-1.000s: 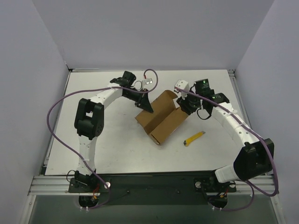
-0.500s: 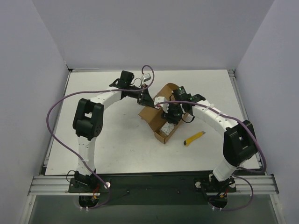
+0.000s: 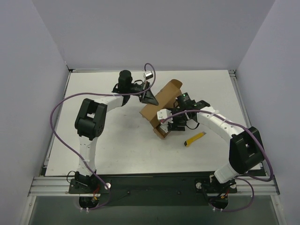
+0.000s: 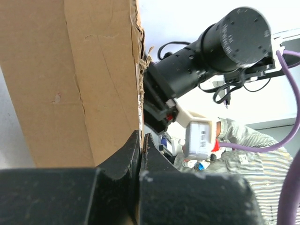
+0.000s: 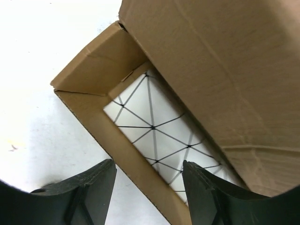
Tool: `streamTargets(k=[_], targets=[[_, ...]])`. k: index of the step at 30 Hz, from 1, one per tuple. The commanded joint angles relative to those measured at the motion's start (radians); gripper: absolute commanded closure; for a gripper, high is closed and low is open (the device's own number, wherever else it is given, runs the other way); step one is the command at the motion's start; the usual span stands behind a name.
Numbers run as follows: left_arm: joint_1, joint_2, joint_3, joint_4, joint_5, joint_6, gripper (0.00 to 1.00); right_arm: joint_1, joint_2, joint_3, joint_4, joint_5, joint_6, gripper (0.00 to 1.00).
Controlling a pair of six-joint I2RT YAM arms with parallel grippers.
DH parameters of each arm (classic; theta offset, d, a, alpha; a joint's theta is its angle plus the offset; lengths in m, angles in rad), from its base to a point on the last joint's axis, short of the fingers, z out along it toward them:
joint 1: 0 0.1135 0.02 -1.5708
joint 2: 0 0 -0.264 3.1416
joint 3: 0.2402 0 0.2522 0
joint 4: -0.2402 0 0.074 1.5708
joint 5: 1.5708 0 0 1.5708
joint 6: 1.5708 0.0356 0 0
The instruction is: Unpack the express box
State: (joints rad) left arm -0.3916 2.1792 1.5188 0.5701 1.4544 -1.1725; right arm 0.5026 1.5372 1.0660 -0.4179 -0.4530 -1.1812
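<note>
Unpacking under way: the left claw point(image 4: 140, 143) is clenched on the torn edge of a cardboard wall of the express box point(image 3: 153, 110), pinching the card between its fingers and bracing the parcel at the middle of the counter point(image 3: 117, 140). The box lies tilted across the white surface, its lid flap raised toward the far side and its plain brown interior exposed. Directly above the mouth of the box hangs the right claw point(image 5: 147, 165), released, its two fingers spread and grasping nothing. Below it, a white patterned block point(image 5: 154, 123), crossed by thin black lines, lies in the bottom of the box, tight against the near wall and partly hidden under the overhanging flap. A yellow utility knife point(image 3: 195, 138) lies on the counter just to the right of the box, apart from both arms. The step in hand appears to be reaching in for the contents. The next move would call for the right claw to descend straight between the walls, close across the block's narrow sides and lift it clear while the left claw keeps the box from shifting.
</note>
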Motion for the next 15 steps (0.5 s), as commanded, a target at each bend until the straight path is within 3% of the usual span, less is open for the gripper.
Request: streamTargets(k=[1, 5, 15], targets=[[0.007, 0.013, 0.001, 0.094, 0.043, -0.035, 1.0, -0.016, 0.03, 0.078, -0.024, -0.064, -0.152, 0.41], [0.01, 0.024, -0.017, 0.088, 0.035, -0.024, 1.0, -0.022, 0.083, 0.103, -0.028, -0.076, -0.233, 0.41], [0.022, 0.054, 0.014, -0.168, 0.011, 0.131, 1.0, -0.03, 0.166, 0.207, -0.078, -0.139, -0.296, 0.46]])
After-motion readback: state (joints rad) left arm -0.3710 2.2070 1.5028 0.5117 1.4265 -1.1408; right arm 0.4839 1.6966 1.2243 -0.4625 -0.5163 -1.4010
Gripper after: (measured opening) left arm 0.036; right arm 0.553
